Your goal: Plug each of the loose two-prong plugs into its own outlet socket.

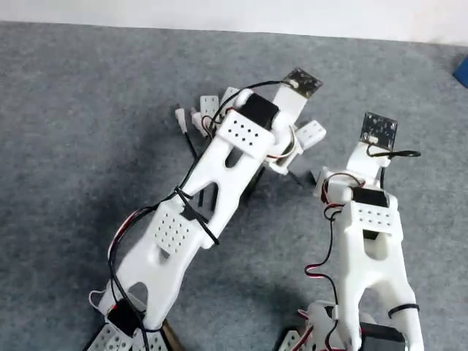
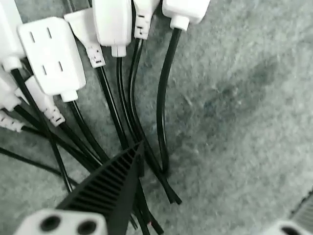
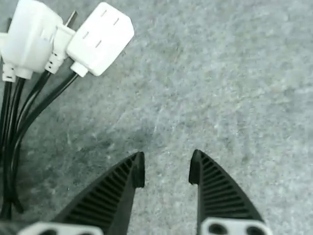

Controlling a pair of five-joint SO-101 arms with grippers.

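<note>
A grey, felt-like covering spreads over the whole tabletop (image 1: 66, 131), its nap flecked and slightly mottled in the wrist views. Along the 12 o'clock edge of the high view runs a pale, plain band (image 1: 219, 11); whether it is wall or bare surface cannot be told. At the 2 o'clock edge a blue corner (image 1: 462, 72) pokes in. The light is even, and a soft-edged shadow (image 1: 150, 157) darkens the covering toward 9 o'clock of centre.

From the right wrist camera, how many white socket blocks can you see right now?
2. One socket block faces slots-up; a second block lies beside it, with a plug between them. More may be hidden past the picture's edge.
</note>
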